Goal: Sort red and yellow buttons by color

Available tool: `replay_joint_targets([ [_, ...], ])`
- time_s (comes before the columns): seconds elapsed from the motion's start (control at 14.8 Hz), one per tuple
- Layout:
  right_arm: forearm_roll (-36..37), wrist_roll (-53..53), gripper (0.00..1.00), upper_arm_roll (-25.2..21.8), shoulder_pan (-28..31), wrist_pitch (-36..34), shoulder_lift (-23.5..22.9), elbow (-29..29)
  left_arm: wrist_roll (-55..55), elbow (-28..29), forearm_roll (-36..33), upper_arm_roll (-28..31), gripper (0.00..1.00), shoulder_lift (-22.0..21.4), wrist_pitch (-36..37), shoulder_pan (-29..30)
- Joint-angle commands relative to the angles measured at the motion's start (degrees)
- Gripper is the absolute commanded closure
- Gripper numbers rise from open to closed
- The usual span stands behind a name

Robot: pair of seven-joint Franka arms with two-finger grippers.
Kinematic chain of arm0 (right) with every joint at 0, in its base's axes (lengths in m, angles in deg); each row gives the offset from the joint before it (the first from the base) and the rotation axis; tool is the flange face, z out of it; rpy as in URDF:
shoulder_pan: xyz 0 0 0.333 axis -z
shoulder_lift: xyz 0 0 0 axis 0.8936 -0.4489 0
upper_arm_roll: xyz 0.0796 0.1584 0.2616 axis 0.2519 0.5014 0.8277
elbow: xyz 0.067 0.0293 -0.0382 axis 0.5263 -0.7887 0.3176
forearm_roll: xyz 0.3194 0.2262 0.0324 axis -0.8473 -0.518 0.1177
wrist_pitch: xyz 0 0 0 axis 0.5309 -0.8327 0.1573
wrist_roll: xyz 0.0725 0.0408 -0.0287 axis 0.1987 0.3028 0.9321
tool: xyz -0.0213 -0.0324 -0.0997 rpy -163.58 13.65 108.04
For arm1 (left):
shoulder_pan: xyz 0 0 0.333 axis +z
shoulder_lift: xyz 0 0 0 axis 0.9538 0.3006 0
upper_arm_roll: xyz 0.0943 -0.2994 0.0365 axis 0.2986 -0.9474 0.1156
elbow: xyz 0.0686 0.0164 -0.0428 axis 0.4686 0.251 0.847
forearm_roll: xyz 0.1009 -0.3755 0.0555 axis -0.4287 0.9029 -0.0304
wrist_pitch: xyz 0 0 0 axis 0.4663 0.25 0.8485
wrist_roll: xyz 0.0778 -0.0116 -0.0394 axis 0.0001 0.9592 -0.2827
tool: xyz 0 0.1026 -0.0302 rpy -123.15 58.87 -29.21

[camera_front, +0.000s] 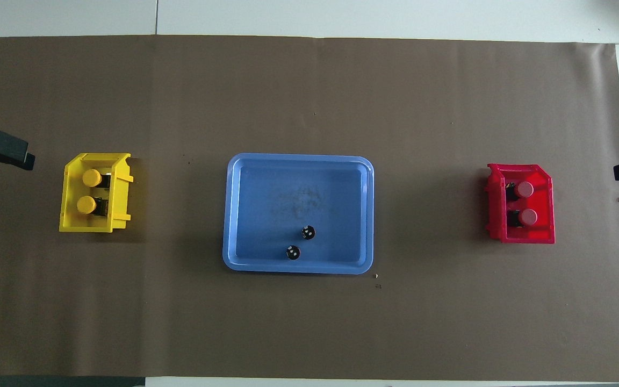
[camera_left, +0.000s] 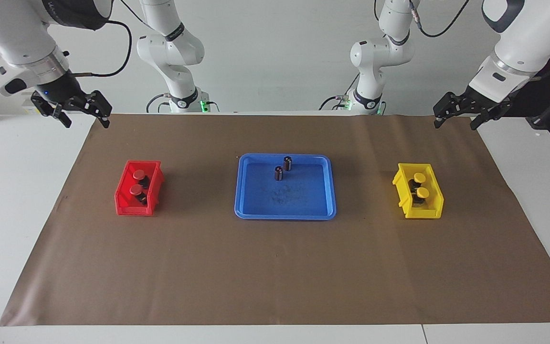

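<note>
Both red buttons [camera_left: 137, 182] sit in the red bin [camera_left: 123, 200], both yellow buttons [camera_left: 420, 185] in the yellow bin [camera_left: 403, 184]; sorting looks done. Only two dark capless cylinders [camera_left: 283, 168] are left in the blue tray [camera_left: 284, 214]; leave them. Right gripper [camera_left: 75, 111] and left gripper [camera_left: 463, 113] are raised at their table ends, fingers spread, holding nothing.

left gripper [camera_left: 461, 116]: raised, jaws apart, empty | right gripper [camera_left: 81, 113]: raised, jaws apart, empty

button bases [camera_front: 104, 181] half hidden under caps, grippers' fingers too small
</note>
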Motion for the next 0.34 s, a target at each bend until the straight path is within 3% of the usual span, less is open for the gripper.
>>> replay_joint_targets([
  [0.0, -0.2, -1.01, 0.0, 0.03, 0.03, -0.14, 0.88, -0.94, -3.93, -0.21, -0.14, 0.1, 0.0, -0.56, 0.74, -2.12],
  [0.27, -0.2, -1.01, 0.0, 0.03, 0.03, -0.14, 0.88, -0.94, -4.3, 1.99, -0.14, -0.07, 0.0, -2.05, -1.45, -2.3],
])
